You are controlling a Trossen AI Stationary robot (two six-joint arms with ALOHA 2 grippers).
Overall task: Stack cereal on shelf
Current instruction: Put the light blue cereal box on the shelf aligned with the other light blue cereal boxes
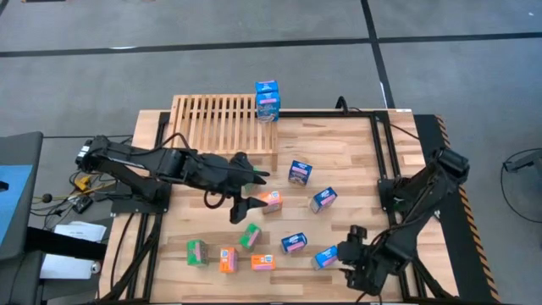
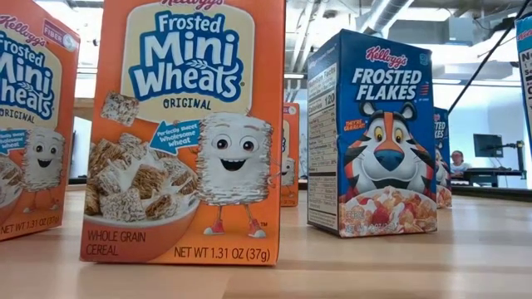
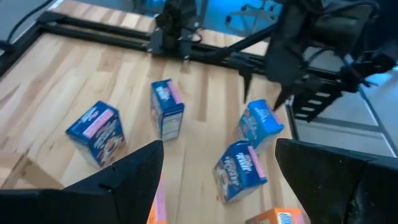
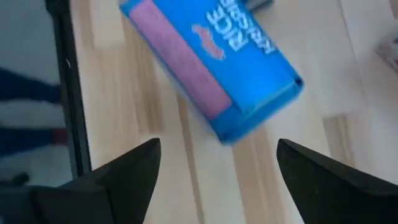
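The shelf (image 1: pixel 216 121) is a light slatted rack at the table's far left. Two blue cereal boxes stand at its right end. Several more small cereal boxes lie scattered on the table. My right gripper (image 4: pixel 214 177) hangs open just above a blue cereal box (image 4: pixel 211 62) near the table's near right edge (image 1: pixel 325 257), and touches nothing. My left gripper (image 1: pixel 251 191) is open above the table's middle, beside an orange box (image 1: pixel 271 202). In the low view, orange boxes (image 2: pixel 187 133) and a blue one (image 2: pixel 374 137) stand upright.
A black frame rail (image 1: pixel 381 169) runs along the table's right side next to my right arm. Green and orange boxes (image 1: pixel 227 258) lie along the near edge, blue ones (image 1: pixel 298 172) in the middle. Bare planks show between the shelf and the scattered boxes.
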